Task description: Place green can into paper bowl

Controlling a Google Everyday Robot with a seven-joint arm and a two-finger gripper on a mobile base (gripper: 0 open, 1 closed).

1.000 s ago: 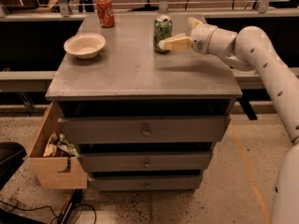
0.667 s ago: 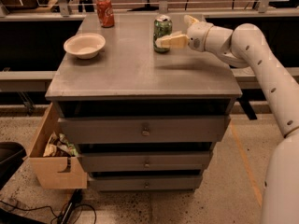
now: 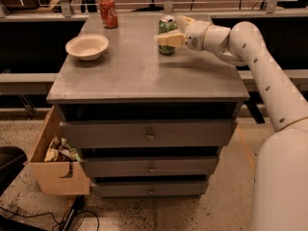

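My gripper (image 3: 169, 29) is at the green can (image 3: 165, 27), fingers (image 3: 169, 39) spread to either side of it, the near one across its front. The can stands on the surface (image 3: 139, 73), well right of the bowl (image 3: 87, 46).

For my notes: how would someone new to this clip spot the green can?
On the grey drawer cabinet, look at the back right of its top, where the gripper sits. The green can stands upright at it, mottled green-and-white with a silver top, unlike the red can at back left.
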